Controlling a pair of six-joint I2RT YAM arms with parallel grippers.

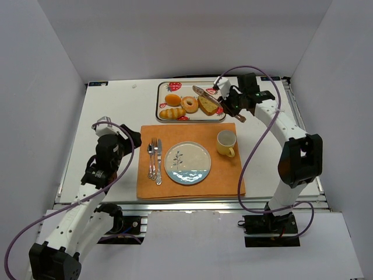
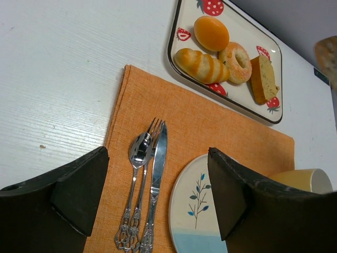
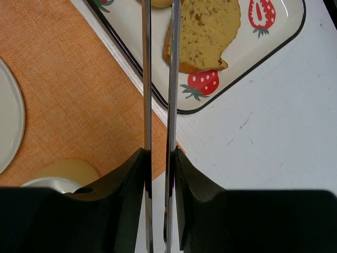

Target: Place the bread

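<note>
A strawberry-patterned tray [image 1: 163,87] at the back holds a round bun [image 1: 172,99], a doughnut [image 1: 189,104], a striped roll [image 1: 172,113] and a bread slice [image 1: 207,105]. My right gripper [image 1: 231,105] is shut on metal tongs [image 1: 204,94], whose tips reach over the tray above the slice. In the right wrist view the gripper [image 3: 159,158] clamps the two tong arms [image 3: 172,79], nearly together, beside the slice [image 3: 202,31]; the tips are out of frame. A white-and-blue plate [image 1: 187,163] lies on the orange placemat [image 1: 227,175]. My left gripper [image 1: 132,140] is open and empty [image 2: 158,179].
A yellow cup [image 1: 226,142] stands on the placemat right of the plate. A spoon, fork and knife [image 1: 155,160] lie left of the plate. White walls enclose the table on three sides. The right arm's purple cable loops over the table's right side.
</note>
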